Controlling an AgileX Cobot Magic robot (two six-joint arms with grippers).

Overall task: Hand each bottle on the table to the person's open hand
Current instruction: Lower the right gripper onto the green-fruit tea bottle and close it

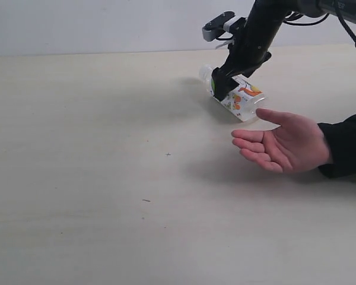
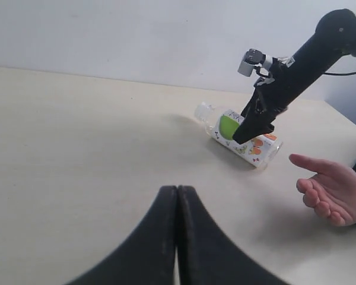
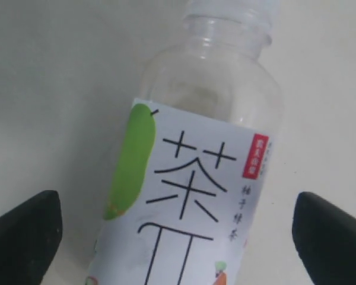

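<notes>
The white label (image 3: pixel 184 237) on the bottle (image 3: pixel 210 101), seen close in the right wrist view, carries a large black Chinese character 茶 with the top of a π-like sign under it, cut off at the frame edge. Beside these stand a small red tag (image 3: pixel 259 155) with white characters and a column of small black characters, the former too blurred to read, the latter reading 柚子绿茶. In the other two views the print is too small to read.

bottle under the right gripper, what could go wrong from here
The clear plastic bottle with the green and orange label lies on its side on the beige table, the right gripper open astride it: closing off-centre could roll or squirt it away. The person's open hand is close by its base, so a hasty lift might knock the thumb.
</notes>
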